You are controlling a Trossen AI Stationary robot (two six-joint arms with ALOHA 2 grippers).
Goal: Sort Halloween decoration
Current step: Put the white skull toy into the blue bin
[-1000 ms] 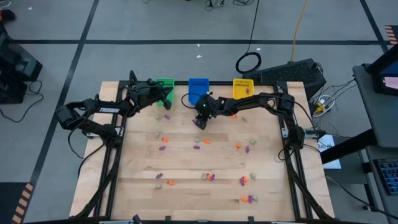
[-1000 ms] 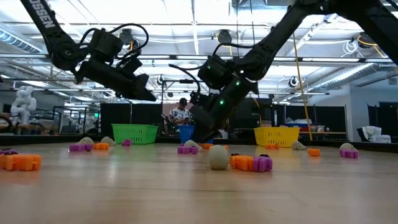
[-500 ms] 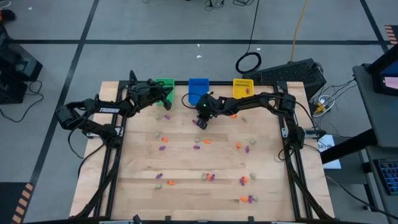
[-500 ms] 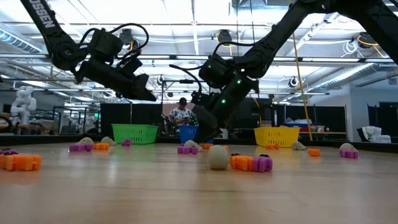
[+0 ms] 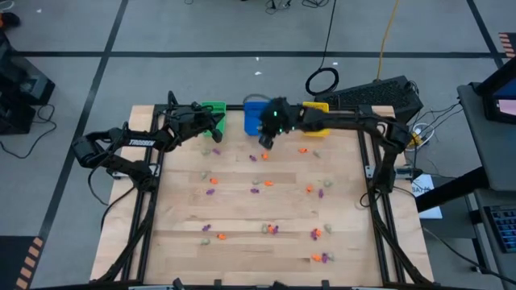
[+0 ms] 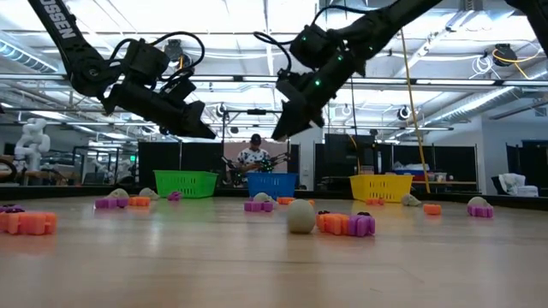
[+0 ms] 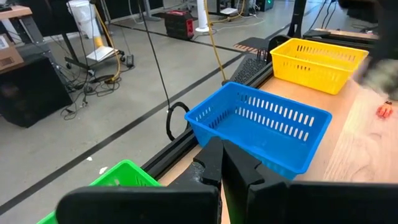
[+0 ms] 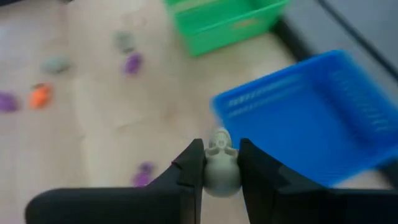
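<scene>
Small orange, purple and pale grey-beige trinkets [image 5: 267, 182] lie scattered over the wooden table [image 5: 177, 209]. My right gripper [image 5: 264, 142] hangs well above the table [image 6: 280, 134], just on the near side of the blue bin [image 5: 256, 114], shut on one pale grey-beige trinket [image 8: 221, 169]. My left gripper [image 5: 216, 122] hovers in the air [image 6: 208, 133] beside the green bin [image 5: 213, 108], its fingers shut [image 7: 222, 158] with nothing seen between them. A yellow bin [image 5: 314, 113] stands to the right of the blue one. My right gripper pinches the pale trinket by its rounded body [image 8: 222, 174], one finger [image 8: 189, 167] on either side. The trinket's small knobbed end [image 8: 217, 142] sticks out past the fingertips. The fingers slant downward, and the trinket is lifted clear of the table.
Three bins line the table's far edge. Trinkets sit in loose clusters across the middle and near part [image 5: 319, 258]; in the low view a pale ball [image 6: 300, 216] and an orange-and-purple pair [image 6: 347, 224] lie close. A person [image 6: 253, 156] shows behind the table. Black cables lie on the floor beyond.
My right gripper has risen from just above the table to well above it and has moved toward the far edge and the blue bin, carrying the pale trinket clear of the wood. Most of the rise came in the last half second.
</scene>
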